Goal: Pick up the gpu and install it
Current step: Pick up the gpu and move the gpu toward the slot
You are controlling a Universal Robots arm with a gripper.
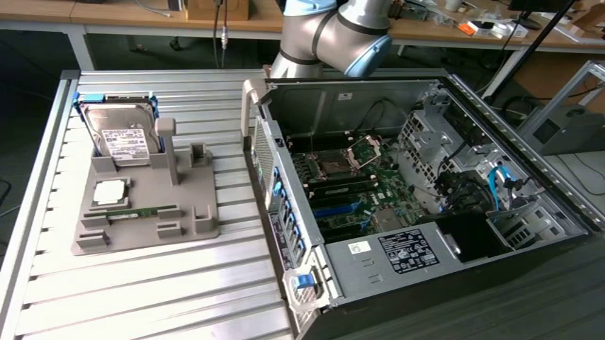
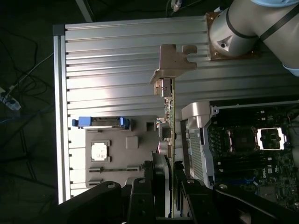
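Note:
The gpu (image 2: 169, 116) is a thin dark card seen edge-on, with its pale metal bracket (image 2: 175, 58) at the far end. My gripper (image 2: 169, 198) is shut on it, one black finger (image 2: 142, 196) on each flat side. The card hangs high above the slatted table, over the strip between the grey fixture (image 2: 121, 140) and the open computer case (image 2: 247, 140). The case (image 1: 426, 198) lies on its side with the motherboard (image 1: 350, 191) exposed. My arm (image 1: 331, 32) reaches up at the back of the case.
The grey fixture (image 1: 142, 205) holds a silver hard drive (image 1: 118, 134) in a blue frame, a square processor (image 1: 109, 191) and a green memory stick (image 1: 142, 211). Blue cables (image 1: 501, 184) run inside the case. Desks stand behind the table.

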